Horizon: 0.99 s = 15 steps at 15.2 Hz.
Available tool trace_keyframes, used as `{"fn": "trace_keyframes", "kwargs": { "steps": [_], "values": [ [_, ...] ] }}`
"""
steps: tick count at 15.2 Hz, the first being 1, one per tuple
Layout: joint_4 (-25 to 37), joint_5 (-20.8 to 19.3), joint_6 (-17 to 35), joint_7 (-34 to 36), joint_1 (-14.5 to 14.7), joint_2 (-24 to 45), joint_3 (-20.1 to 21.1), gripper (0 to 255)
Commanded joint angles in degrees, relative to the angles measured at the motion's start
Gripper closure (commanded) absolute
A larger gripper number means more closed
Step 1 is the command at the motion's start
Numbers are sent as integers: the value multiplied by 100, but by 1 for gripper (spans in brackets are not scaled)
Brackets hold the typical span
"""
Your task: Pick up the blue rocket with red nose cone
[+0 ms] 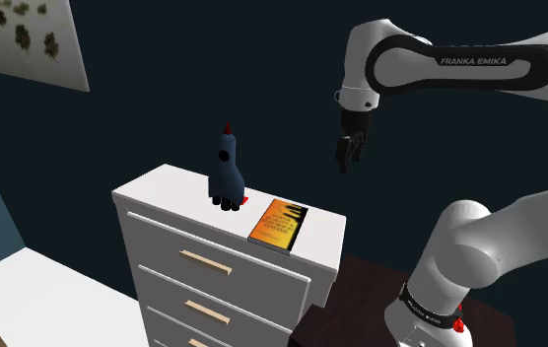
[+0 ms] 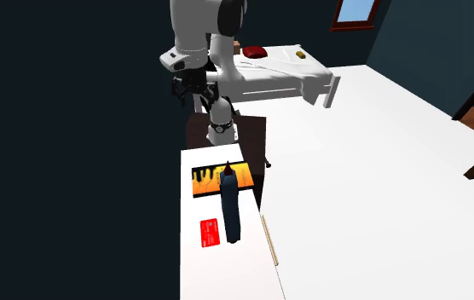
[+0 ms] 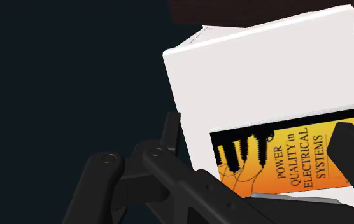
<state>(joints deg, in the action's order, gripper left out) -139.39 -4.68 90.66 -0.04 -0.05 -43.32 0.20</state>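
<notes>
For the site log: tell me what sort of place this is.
Probably a bedroom: a white chest of drawers, what looks like a bed with a red pillow, and a window.

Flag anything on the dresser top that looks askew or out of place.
Nothing stands out: the rocket stands upright, the orange book and red card lie flat near it, and the gripper hangs above, apart.
</notes>
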Motion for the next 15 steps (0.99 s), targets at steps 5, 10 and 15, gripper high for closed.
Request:
{"fn": "trace_keyframes", "kwargs": {
  "steps": [5, 10, 15],
  "values": [
    [-176, 151, 1087, -105, 157, 350, -30, 0],
    [-234, 356, 2413, -282, 370, 916, -57, 0],
    [-112, 600, 3660, -522, 606, 1584, -77, 0]
  ]
}}
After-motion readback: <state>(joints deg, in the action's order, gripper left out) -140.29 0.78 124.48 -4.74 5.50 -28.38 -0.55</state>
